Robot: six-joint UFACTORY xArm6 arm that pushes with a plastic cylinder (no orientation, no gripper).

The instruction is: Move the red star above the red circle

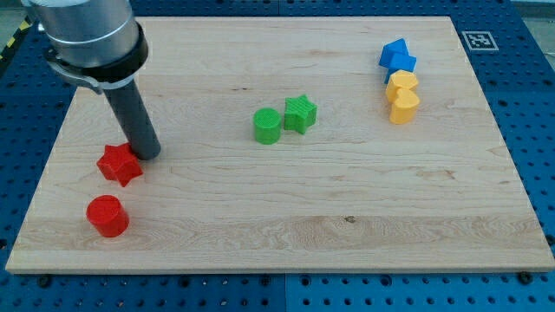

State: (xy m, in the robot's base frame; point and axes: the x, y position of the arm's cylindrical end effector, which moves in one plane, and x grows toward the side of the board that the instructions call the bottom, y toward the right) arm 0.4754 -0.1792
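The red star (pixel 119 165) lies at the view's left on the wooden board (pixel 286 225). The red circle (pixel 107 216) sits just below it, slightly to the left, with a small gap between them. My tip (pixel 148 152) rests on the board right beside the star's upper right edge, touching or nearly touching it. The dark rod rises from there toward the view's top left.
A green circle (pixel 267 126) and a green star (pixel 300 113) sit side by side near the middle. Two blue blocks (pixel 396 57) and two yellow blocks (pixel 402 95) cluster at the top right.
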